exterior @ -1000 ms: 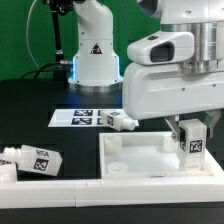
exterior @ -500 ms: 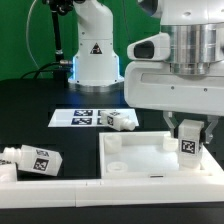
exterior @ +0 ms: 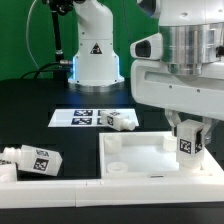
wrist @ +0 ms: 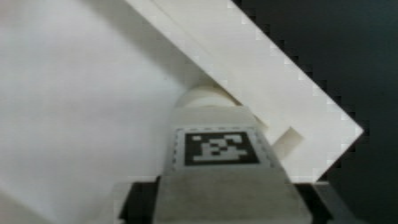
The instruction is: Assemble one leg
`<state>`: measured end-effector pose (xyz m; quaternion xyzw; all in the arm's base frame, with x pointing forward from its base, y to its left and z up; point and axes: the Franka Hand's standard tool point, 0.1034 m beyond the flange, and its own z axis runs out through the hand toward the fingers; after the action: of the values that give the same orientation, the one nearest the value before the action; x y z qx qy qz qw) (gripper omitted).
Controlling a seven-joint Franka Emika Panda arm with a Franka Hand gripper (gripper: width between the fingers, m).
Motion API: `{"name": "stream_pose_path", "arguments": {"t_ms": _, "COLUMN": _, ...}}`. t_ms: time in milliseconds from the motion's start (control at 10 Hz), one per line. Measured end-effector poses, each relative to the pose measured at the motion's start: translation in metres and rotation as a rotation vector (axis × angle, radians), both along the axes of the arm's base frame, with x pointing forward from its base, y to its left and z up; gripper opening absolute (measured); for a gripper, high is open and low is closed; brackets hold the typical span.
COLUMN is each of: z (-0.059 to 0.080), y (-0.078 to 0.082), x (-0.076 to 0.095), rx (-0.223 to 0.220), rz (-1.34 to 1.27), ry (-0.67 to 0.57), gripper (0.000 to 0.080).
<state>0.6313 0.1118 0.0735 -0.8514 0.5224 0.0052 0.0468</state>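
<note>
My gripper [exterior: 189, 135] is shut on the leg [exterior: 188, 145], a small white post with a black-and-white tag. It holds the leg upright over the near right corner of the white tray-like tabletop [exterior: 140, 160] in the exterior view. In the wrist view the leg [wrist: 217, 150] points down at the tabletop's corner [wrist: 294, 125], close to its raised rim; the dark fingers [wrist: 146, 200] flank it. I cannot tell whether the leg's tip touches the tabletop.
Another tagged leg [exterior: 122, 121] lies by the marker board [exterior: 85, 118] behind the tabletop. A longer white tagged piece [exterior: 30, 159] lies at the exterior view's left. The robot base [exterior: 95, 55] stands at the back.
The wrist and gripper have turned about the vertical axis with the leg in the grip. The leg stays over the tabletop's near right corner.
</note>
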Motion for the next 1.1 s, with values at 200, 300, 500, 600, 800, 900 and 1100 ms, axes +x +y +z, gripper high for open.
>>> {"name": "stream_pose_path", "arguments": {"t_ms": 200, "z": -0.002, "y": 0.006, "x": -0.001, "rx": 0.031, "rz": -0.205, "ry": -0.01, "gripper": 0.0287}}
{"name": "stream_pose_path", "arguments": {"t_ms": 300, "z": -0.002, "y": 0.005, "x": 0.0, "rx": 0.03, "rz": -0.155, "ry": -0.014, "gripper": 0.0287}}
{"name": "stream_pose_path", "arguments": {"t_ms": 500, "z": -0.001, "y": 0.002, "x": 0.004, "rx": 0.006, "rz": 0.121, "ry": -0.063, "gripper": 0.0467}}
{"name": "stream_pose_path", "arguments": {"t_ms": 600, "z": 0.001, "y": -0.002, "x": 0.007, "rx": -0.007, "rz": 0.27, "ry": -0.08, "gripper": 0.0584}}
{"name": "stream_pose_path", "arguments": {"t_ms": 800, "z": 0.006, "y": -0.002, "x": 0.013, "rx": -0.054, "rz": 0.723, "ry": -0.123, "gripper": 0.0646}}
{"name": "stream_pose_path", "arguments": {"t_ms": 900, "z": 0.006, "y": -0.002, "x": 0.013, "rx": -0.063, "rz": 0.803, "ry": -0.128, "gripper": 0.0646}}
{"name": "stream_pose_path", "arguments": {"t_ms": 1100, "z": 0.006, "y": -0.004, "x": 0.013, "rx": -0.092, "rz": 1.018, "ry": -0.137, "gripper": 0.0649}}
